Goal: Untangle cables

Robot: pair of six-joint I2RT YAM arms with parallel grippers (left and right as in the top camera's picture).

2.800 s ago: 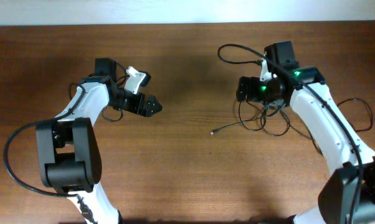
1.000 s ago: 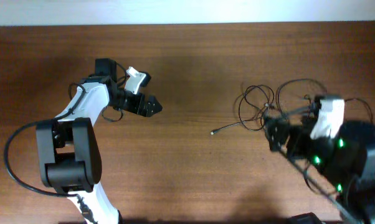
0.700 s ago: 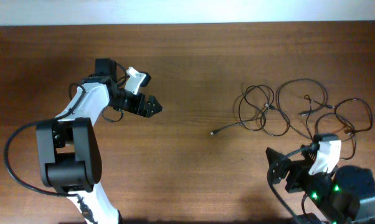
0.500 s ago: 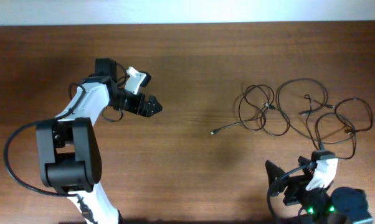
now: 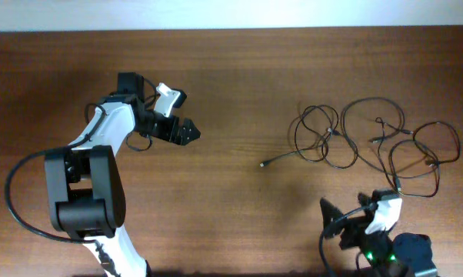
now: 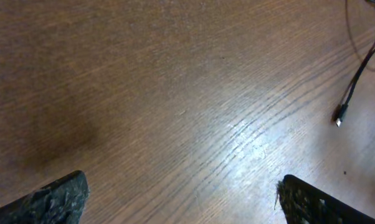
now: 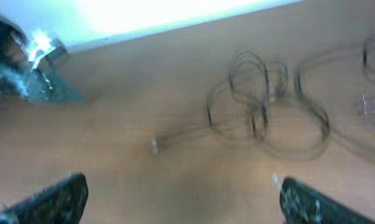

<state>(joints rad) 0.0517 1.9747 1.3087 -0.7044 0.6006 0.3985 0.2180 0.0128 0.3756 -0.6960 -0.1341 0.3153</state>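
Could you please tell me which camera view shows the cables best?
The overhead view: the cables lie whole and sharp in loose loops. The right wrist view shows them blurred; the left wrist view catches only one plug tip at its right edge.

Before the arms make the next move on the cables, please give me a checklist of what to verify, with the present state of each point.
1. Left gripper open and empty: ok.
2. Right gripper open and empty: ok.
3. Cables lie on the table, touched by no gripper: ok.
4. Cables separated from each other: not ok, the loops cross in several places.
5. One plug tip lies free at the left of the bundle: ok.
6. Right wrist view sharp enough for aiming: not ok, it is blurred.
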